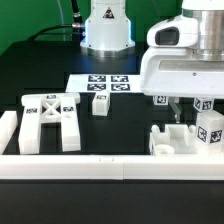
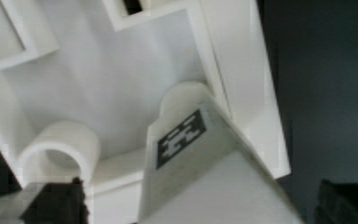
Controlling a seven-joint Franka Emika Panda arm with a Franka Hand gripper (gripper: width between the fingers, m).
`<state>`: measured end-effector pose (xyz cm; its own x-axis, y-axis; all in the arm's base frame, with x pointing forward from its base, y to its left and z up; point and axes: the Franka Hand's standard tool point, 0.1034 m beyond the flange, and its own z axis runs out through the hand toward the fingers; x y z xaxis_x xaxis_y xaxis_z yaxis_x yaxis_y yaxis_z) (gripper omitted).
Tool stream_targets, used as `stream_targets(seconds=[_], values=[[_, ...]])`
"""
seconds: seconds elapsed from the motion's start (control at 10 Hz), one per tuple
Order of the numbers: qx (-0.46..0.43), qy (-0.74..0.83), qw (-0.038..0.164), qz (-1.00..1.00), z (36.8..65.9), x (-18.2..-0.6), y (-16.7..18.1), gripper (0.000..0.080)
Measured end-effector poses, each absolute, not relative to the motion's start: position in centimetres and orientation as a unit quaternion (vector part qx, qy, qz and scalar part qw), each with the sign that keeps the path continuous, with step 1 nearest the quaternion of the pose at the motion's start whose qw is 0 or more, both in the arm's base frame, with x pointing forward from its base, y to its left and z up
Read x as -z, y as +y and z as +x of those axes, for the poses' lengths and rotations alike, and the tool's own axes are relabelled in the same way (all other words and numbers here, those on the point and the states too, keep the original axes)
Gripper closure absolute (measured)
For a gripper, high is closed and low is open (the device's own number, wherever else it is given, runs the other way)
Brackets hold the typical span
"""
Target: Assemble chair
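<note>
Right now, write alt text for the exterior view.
A white robot arm hangs low over white chair parts at the exterior view's right, on a black table. At the exterior view's left lies an X-braced frame, a small post beside it, the marker board behind, and a long white rail across the front.

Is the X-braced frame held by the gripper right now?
No, the X-braced frame lies flat on the table at the exterior view's left, away from the gripper.
</note>
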<state>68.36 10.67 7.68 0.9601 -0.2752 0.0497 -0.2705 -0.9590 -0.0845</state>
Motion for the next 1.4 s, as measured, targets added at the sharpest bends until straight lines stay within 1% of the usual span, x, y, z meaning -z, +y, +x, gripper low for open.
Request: stream_targets(seconds=[0.3, 0.4, 0.5, 0.7, 0.8, 1.0, 1.1, 1.4], values=[[0.035, 0.023, 0.025, -0.999, 68.32, -7.65, 10.77, 0.0151], [0.036, -0.03, 0.017, -0.999, 68.33, -7.65, 10.67, 0.0151], [0.037, -0.053, 0.015, -0.998, 68.34, -7.64, 10.56, 0.0151], [0.037, -0.128, 0.002, -0.991, 68.36, -7.65, 10.37, 0.0151], [0.038, -0.138, 0.001, -0.99, 68.37, -7.64, 10.33, 0.0151], [0.038, -0.137, 0.001, -0.99, 68.36, -7.63, 10.29, 0.0411], [0.038, -0.137, 0.001, -0.99, 68.36, -7.62, 10.29, 0.0512], [0.037, -0.107, 0.003, -0.994, 68.35, -7.61, 10.29, 0.0511]])
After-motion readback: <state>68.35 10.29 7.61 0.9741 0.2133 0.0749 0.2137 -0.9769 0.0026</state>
